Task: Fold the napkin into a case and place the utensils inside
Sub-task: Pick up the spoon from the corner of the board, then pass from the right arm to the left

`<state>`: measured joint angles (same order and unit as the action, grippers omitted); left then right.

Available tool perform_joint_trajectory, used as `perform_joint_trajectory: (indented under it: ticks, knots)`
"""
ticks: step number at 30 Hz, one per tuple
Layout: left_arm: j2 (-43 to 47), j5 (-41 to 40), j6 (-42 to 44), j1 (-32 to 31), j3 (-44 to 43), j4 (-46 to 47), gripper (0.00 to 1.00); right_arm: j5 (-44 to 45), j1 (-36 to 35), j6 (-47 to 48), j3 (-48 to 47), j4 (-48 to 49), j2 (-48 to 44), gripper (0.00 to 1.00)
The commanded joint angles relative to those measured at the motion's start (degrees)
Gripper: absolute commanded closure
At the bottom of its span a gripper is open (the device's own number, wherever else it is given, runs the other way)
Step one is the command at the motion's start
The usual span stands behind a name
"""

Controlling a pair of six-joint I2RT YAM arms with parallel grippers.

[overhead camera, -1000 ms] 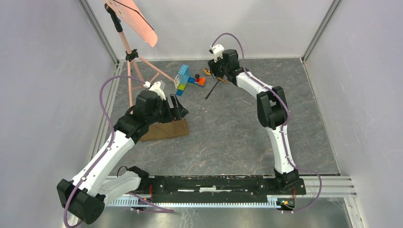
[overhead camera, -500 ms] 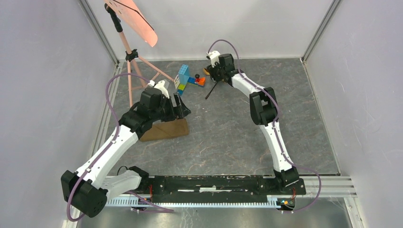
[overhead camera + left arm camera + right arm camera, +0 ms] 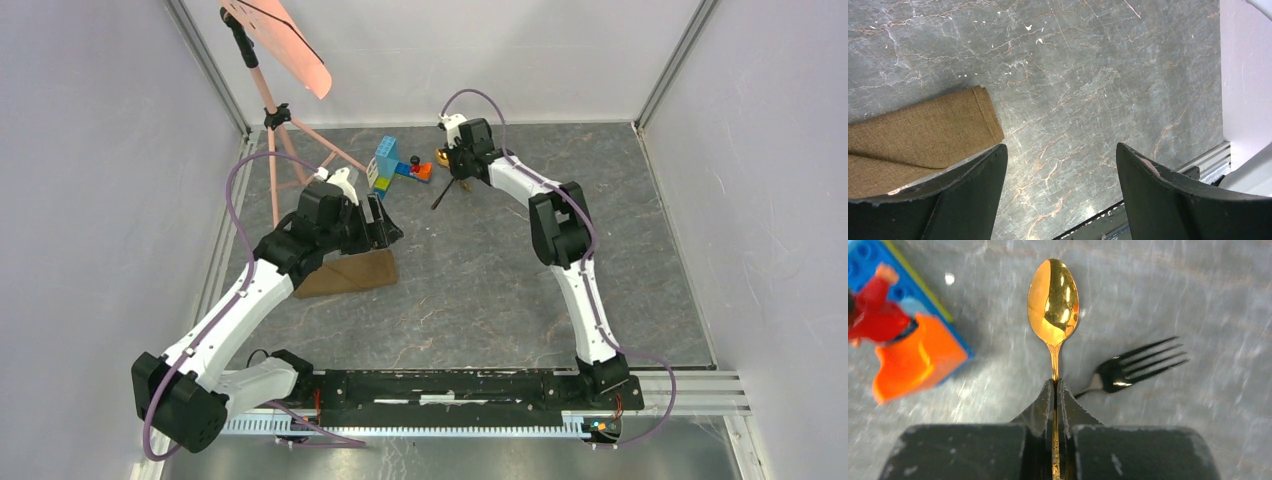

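Pinching thin handle of glossy gold spoon [image 3: 1053, 300] in right end effector [image 3: 1055, 390], dark slim fork [image 3: 1135, 367] just beside its tips; left end effector [image 3: 1060, 149] spread wide, coarse woven napkin [image 3: 923, 132] near one finger

The brown woven napkin [image 3: 923, 135] lies flat, folded over itself. The shiny gold spoon [image 3: 1053, 302], bowl facing up, is pinched by its handle in the right gripper [image 3: 1055, 386]; the thin dark fork [image 3: 1133, 367] lies just beside it, tines angled away

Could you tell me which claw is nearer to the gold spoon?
Right. The right claw grips the spoon by its handle; the left claw hangs open by the napkin, far off.
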<state>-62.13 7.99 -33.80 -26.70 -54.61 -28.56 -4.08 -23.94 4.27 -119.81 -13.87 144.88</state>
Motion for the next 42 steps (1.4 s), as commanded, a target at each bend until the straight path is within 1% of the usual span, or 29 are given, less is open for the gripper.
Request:
perform_joint_trajectory:
  ticks: [1,3,5,7,10,12,14,16,19,24,25,26,30,32,36,37,38,39,40,41,42]
  knots:
    - [0.17,1.99,1.08,0.11,-1.42,2.35,0.14,-0.84,0.1,-13.0,12.78,3.89,-11.54,1.0]
    - [-0.29,3.17,-0.09,0.15,-1.07,2.75,0.13,-2.8,0.12,-18.18,19.7,11.84,-15.47,1.0]
    - [-0.95,5.01,-1.63,0.21,-0.41,3.85,0.12,-3.39,0.07,-23.55,24.54,18.19,-19.07,1.0]
    - [-1.92,7.51,-3.33,0.24,0.77,6.54,0.12,-4.2,0.06,-29.49,31.9,26.19,-24.47,1.0]
    - [-4.27,13.51,-6.49,0.18,3.22,14.66,0.12,-4.92,-0.54,-40.3,45.31,38.64,-34.2,1.0]
    - [-6.8,17.76,-8.05,0.05,4.6,21.27,0.13,-6.01,-1.69,-46.99,52.87,43.9,-39.27,1.0]
    - [-10.55,21.14,-9.32,-0.15,4.39,25.42,0.14,-6.93,-3.47,-52.26,59.94,48.33,-43.79,1.0]
    - [-13.34,21.54,-8.89,-0.95,3.54,27.47,0.16,-6.33,-5.91,-54.73,67.63,53.56,-48.93,1.0]
    - [-15.82,20.81,-7.61,-2.47,2.58,28.29,0.18,-3.8,-9.61,-55.91,74.5,56.96,-54.25,1.0]
    - [-17.6,18.07,-6.85,-5.73,2.6,28.04,0.23,-2.0,-13.1,-57.72,80.36,61.24,-59.37,1.0]
    - [-17.82,17.7,-6.99,-6.4,2.81,28.03,0.25,-1.25,-13.67,-57.88,80.96,61.33,-60.11,1.0]
    - [-18.04,16.97,-7.16,-7.05,3.0,27.86,0.3,-0.51,-14.37,-57.86,81.57,61.29,-61.01,1.0]
    - [-18.22,14.28,-7.3,-10.1,3.57,26.33,0.45,3.62,-16.5,-58.72,83.93,60.18,-63.96,1.0]
    - [-18.21,12.91,-7.26,-10.78,3.68,24.98,0.57,5.08,-17.18,-60.04,85.17,60.15,-65.15,1.0]
    - [-16.18,11.69,-6.83,-10.88,4.51,24.23,0.91,6.17,-18.13,-60.89,86.98,57.86,-67.64,1.0]
    - [-15.26,11.72,-6.0,-10.83,4.51,23.72,0.96,5.93,-18.03,-60.06,87.72,57.32,-68.38,0.99]
    - [-14.48,12.19,-4.38,-10.77,4.36,22.64,0.98,4.84,-17.45,-57.07,88.42,56.77,-69.51,0.87]
    - [-13.69,13.47,-2.5,-10.62,3.88,20.96,0.98,2.17,-16.44,-52.45,88.72,56.55,-70.43,0.67]
    - [-13.34,15.84,-0.72,-10.31,3.35,18.93,0.98,-2.96,-14.69,-44.76,88.82,56.34,-71.52,0.45]
    - [-13.08,18.36,1.53,-9.87,2.58,15.69,0.98,-8.6,-12.78,-37.76,88.43,54.84,-72.4,0.34]
    - [-12.87,21.42,3.47,-9.47,1.99,13.21,0.98,-15.36,-10.68,-28.53,86.76,51.29,-73.28,0.26]
